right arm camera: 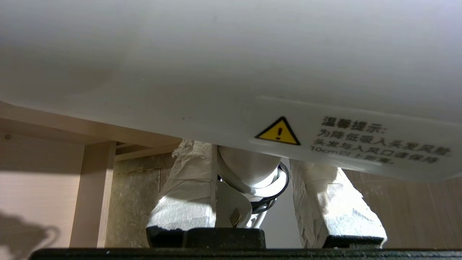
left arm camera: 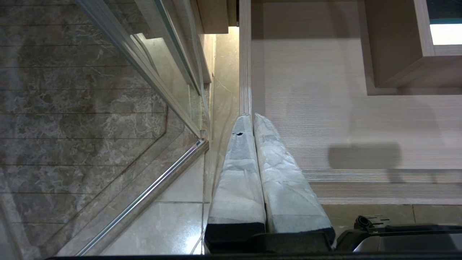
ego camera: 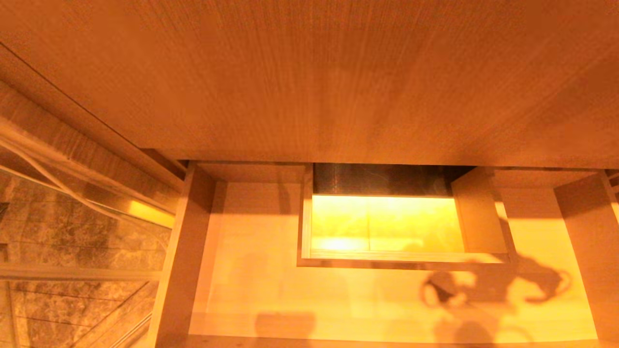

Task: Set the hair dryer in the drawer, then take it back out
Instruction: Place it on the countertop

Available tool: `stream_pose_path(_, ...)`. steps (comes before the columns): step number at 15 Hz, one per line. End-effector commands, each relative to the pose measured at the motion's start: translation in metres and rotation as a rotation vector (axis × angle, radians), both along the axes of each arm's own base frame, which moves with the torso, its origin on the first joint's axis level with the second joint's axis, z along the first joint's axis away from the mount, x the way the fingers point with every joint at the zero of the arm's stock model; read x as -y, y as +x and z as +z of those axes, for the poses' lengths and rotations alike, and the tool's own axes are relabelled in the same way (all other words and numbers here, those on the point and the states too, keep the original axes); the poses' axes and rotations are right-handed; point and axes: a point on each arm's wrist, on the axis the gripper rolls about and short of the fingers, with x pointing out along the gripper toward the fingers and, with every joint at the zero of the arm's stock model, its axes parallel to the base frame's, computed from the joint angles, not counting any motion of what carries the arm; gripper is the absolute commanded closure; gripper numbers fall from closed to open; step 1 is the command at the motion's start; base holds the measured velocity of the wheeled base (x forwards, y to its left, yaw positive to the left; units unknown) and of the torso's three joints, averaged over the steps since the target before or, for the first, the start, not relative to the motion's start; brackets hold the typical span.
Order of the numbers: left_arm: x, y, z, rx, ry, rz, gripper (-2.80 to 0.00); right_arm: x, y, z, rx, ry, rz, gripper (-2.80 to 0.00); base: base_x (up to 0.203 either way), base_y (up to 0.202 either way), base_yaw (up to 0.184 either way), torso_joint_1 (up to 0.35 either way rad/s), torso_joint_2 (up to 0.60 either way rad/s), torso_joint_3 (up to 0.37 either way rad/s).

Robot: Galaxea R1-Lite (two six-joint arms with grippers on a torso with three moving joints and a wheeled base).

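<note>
The hair dryer [right arm camera: 231, 72] is gripped by the right gripper [right arm camera: 252, 187], whose taped fingers [right arm camera: 187, 191] are closed partway on the handle, the white body filling the right wrist view. The left gripper [left arm camera: 254, 121] is parked by the front left corner of the drawer [ego camera: 271, 290], its jaws pressed together on nothing. Farther in, the drawer is seen pulled open and bare, only a shadow crossing its floor near the boxed cutout [ego camera: 387, 227]. Whether the dryer is going in or coming back out cannot be told.
</note>
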Motion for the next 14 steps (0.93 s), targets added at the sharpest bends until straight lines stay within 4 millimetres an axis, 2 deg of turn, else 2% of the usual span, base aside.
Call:
stream_pose_path(1,0.0,0.0,0.0,-0.001,0.0,0.0,0.0,-0.001,-0.001,0.004,0.007,-0.008,-0.006,0.0,0.0,0.0,0.0,0.0,0.0,0.0)
stream_pose_path(5,0.0,0.0,0.0,-0.001,0.0,0.0,0.0,-0.005,-0.006,0.005,0.01,0.02,-0.003,0.0,0.0,0.0,0.0,0.0,0.0,0.0)
stream_pose_path(14,0.0,0.0,0.0,-0.001,0.0,0.0,0.0,0.007,0.002,0.004,0.022,0.232,-0.023,0.0,0.0,0.0,0.0,0.0,0.0,0.0)
